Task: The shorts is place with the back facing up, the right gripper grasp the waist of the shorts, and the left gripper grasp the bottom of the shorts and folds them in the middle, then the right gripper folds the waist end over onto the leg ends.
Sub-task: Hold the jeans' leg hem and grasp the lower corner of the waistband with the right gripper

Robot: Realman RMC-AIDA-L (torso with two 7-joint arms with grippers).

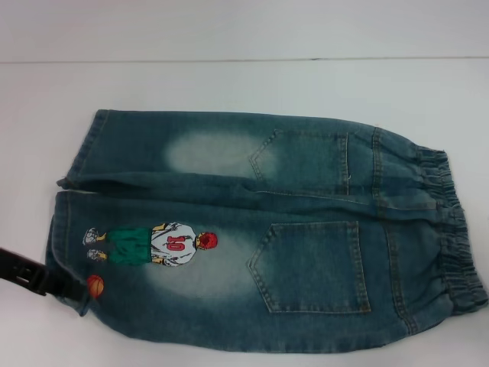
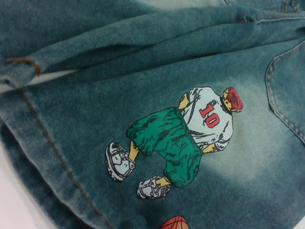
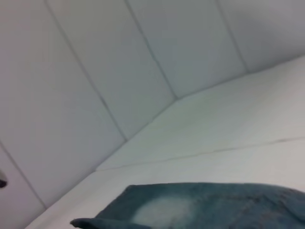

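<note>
The blue denim shorts (image 1: 260,229) lie flat on the white table, back pockets up. The ruched waist of the shorts (image 1: 451,229) is at the right. The bottom of the shorts (image 1: 65,222), its two straight leg hems, is at the left beside the cartoon print (image 1: 157,243). My left gripper (image 1: 57,284) comes in low from the left edge and touches the near leg hem by the basketball print (image 1: 95,285). The left wrist view shows the print (image 2: 186,138) and the hem (image 2: 43,157) close up. The right gripper is out of view; its wrist view shows only an edge of the shorts (image 3: 200,210).
The white table (image 1: 229,84) stretches behind the shorts to a pale back wall (image 1: 244,27). In the right wrist view the table (image 3: 228,138) meets panelled white walls (image 3: 95,71).
</note>
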